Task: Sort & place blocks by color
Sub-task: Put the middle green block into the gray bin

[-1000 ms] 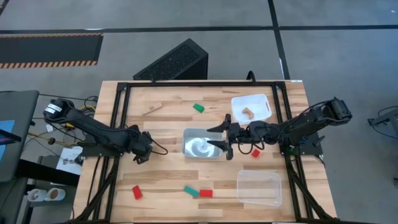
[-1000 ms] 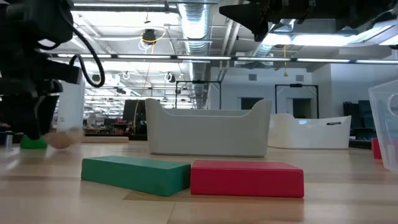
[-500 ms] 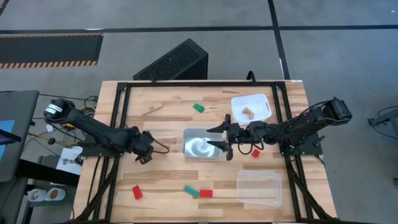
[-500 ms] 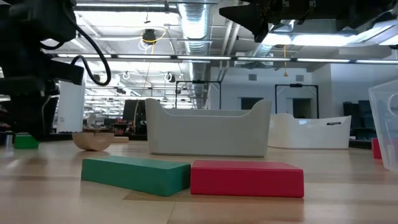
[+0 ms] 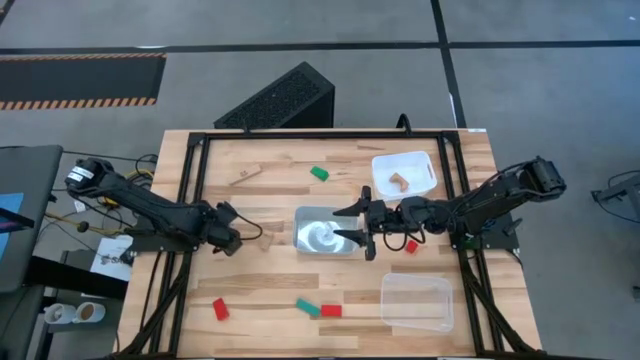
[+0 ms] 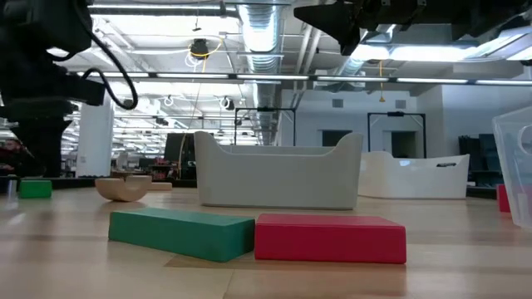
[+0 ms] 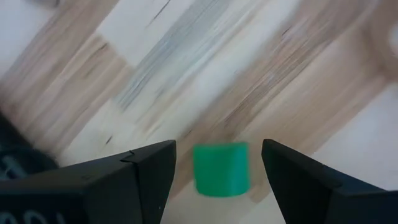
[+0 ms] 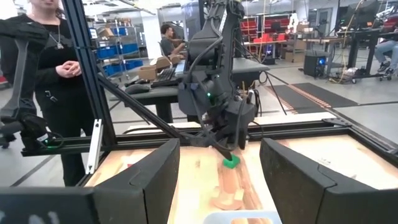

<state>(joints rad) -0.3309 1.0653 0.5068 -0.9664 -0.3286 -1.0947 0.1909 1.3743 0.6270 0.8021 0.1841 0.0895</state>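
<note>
My left gripper (image 5: 231,240) stands open at the table's left, pointing steeply down. A small green block (image 7: 221,169) lies on the wood between its fingers, clear of both; it also shows in the right wrist view (image 8: 231,163) and the low view (image 6: 35,188). A plain wood arch block (image 5: 265,239) rests on its curved side just right of that gripper. My right gripper (image 5: 351,222) hangs open and level over the silvery tray (image 5: 322,246), holding nothing.
A white tray (image 5: 418,163) at the far right holds a wood block (image 5: 399,181). A clear tray (image 5: 416,300) stands near right. Loose blocks: green (image 5: 319,173), wood (image 5: 245,175), red (image 5: 410,245), red (image 5: 220,309), and a green-red pair (image 5: 318,309). A person (image 8: 46,74) stands beyond the table.
My left gripper has rolled about its own pointing line, staying over the green block with its fingers open. The wood arch block, a blur beside the green block a second ago, has slid toward the table's right and now rests apart from it.
</note>
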